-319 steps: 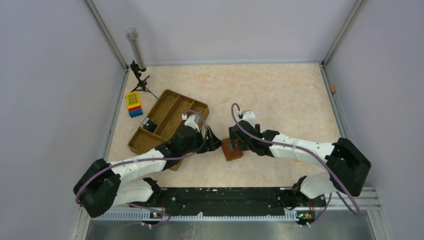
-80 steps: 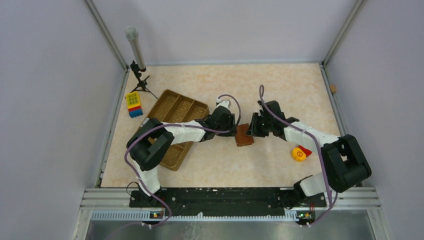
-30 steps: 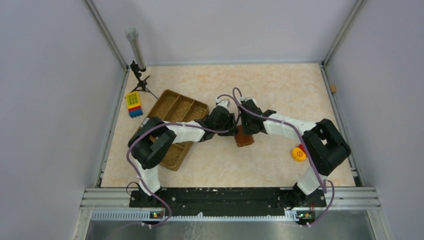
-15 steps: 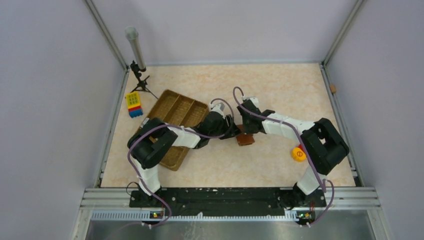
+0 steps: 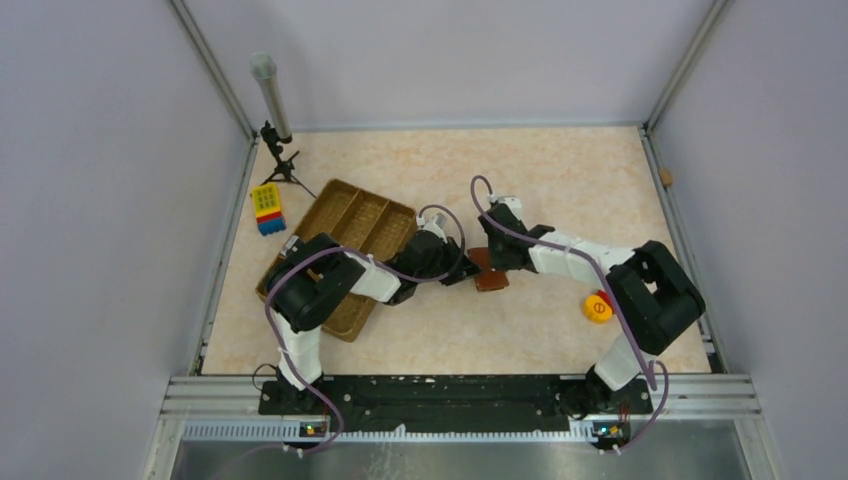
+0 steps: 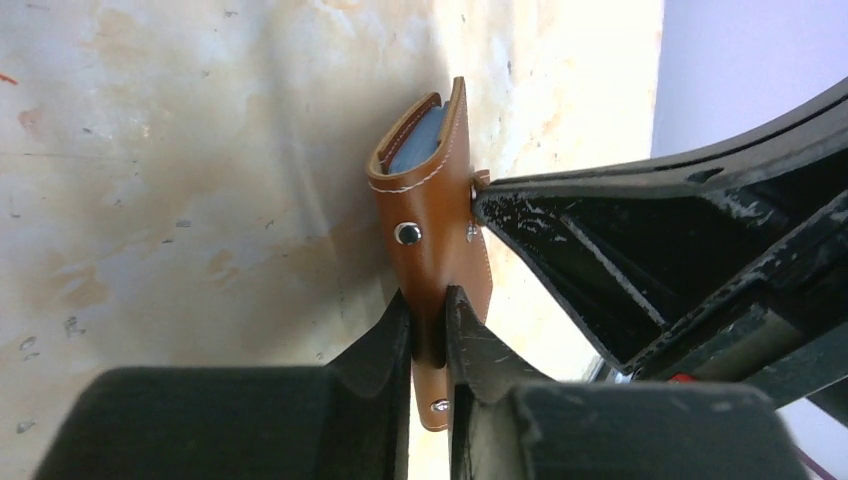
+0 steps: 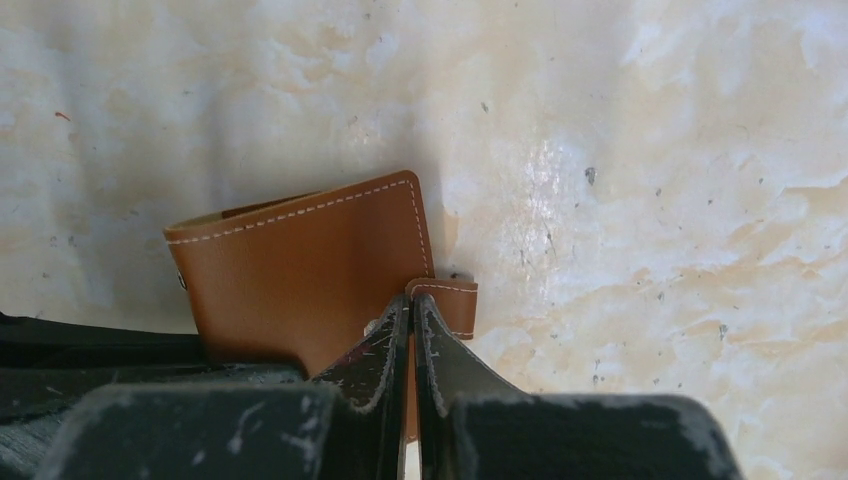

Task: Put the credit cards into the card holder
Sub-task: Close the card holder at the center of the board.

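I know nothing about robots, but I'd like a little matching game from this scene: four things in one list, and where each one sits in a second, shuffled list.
Things:
1. card holder
2. tray
3. yellow disc
4. yellow-and-blue block

Places:
A. far left edge of the table, near the black tripod
B. right side, beside the right arm
C. mid-table, pinched by the left tool
D. left of centre, partly under the left arm

Pairs: 1-C, 2-D, 3-B, 4-A.
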### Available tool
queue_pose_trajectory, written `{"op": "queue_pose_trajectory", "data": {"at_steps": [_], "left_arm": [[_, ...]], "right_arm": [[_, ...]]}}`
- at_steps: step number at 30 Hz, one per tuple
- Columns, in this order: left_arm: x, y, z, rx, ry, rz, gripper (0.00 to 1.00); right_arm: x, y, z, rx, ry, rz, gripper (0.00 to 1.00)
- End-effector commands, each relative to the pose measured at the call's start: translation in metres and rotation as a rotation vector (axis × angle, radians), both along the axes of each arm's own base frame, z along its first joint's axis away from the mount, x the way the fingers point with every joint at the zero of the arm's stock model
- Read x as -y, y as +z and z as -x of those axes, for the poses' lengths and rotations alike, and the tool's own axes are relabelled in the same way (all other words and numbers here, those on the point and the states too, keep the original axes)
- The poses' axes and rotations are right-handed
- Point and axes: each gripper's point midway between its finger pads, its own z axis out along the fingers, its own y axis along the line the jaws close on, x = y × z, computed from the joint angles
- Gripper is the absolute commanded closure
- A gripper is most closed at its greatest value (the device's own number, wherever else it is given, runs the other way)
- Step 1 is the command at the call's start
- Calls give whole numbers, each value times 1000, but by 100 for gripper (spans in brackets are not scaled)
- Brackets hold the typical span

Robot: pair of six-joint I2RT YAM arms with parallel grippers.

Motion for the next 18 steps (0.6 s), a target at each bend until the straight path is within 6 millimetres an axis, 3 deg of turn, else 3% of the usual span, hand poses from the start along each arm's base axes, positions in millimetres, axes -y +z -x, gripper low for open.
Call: {"op": "queue_pose_trajectory", "data": {"at_steps": [1, 7, 18], "left_arm": [[-17, -37, 10, -52, 8, -114, 91], [-21, -40, 9, -46, 10, -149, 100], [-24, -46, 10, -52, 4, -182, 100]], "right_arm": [[-6, -5, 25, -66, 42, -59, 100], [-15, 12, 24, -17, 79, -128, 100], [-13, 23, 20, 41, 75, -148, 100]]}}
